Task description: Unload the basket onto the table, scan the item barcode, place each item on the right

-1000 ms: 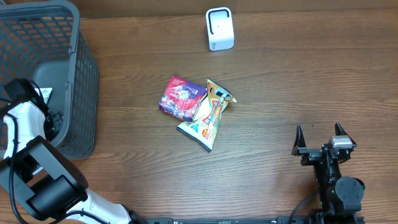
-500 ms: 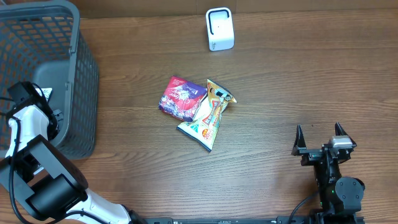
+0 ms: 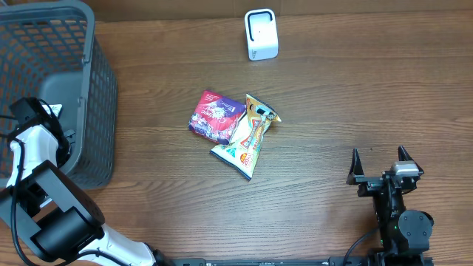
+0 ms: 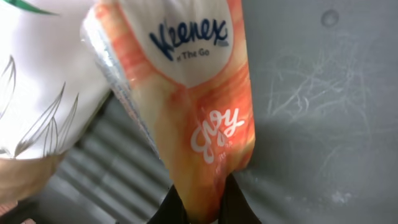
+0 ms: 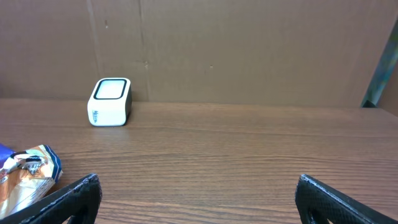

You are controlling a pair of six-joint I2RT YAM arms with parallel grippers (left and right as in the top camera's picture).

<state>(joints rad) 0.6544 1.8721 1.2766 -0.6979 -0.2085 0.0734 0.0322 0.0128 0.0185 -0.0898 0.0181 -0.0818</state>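
- Your left claw (image 4: 202, 210) is down inside the grey basket (image 3: 100, 81), which sits at the far left corner of the surface (image 3: 347, 89).
- The left claw is closed tight, and its two dark fingers (image 4: 166, 210) pinch the lower end of a tissue pack (image 4: 202, 93).
- The tissue pack is orange and white, with "Kleenex" printed in blue at its top. It stands lengthwise in the left wrist view, and the scuffed grey basket floor shows behind it.
- Just left of the tissue pack, and touching it, lies a white pack (image 4: 43, 93) with thin grey leaf drawings.
- From overhead, the left arm's white link reaches over the basket's near wall. The claw and the tissue pack are mostly hidden there.
- Your right claw (image 3: 378, 152) hangs near the front right edge of the surface. Its fingers are spread fully apart and hold nothing.
- The white scanner (image 3: 261, 34) stands at the far edge of the surface, near the middle, well apart from both claws.
- Two snack packets lie in the middle of the surface. A purple packet (image 3: 214, 114) is on the left, and a yellow packet (image 3: 251, 137) overlaps its right edge.
- In the right wrist view, a brown cardboard wall (image 5: 249, 50) rises behind the scanner.
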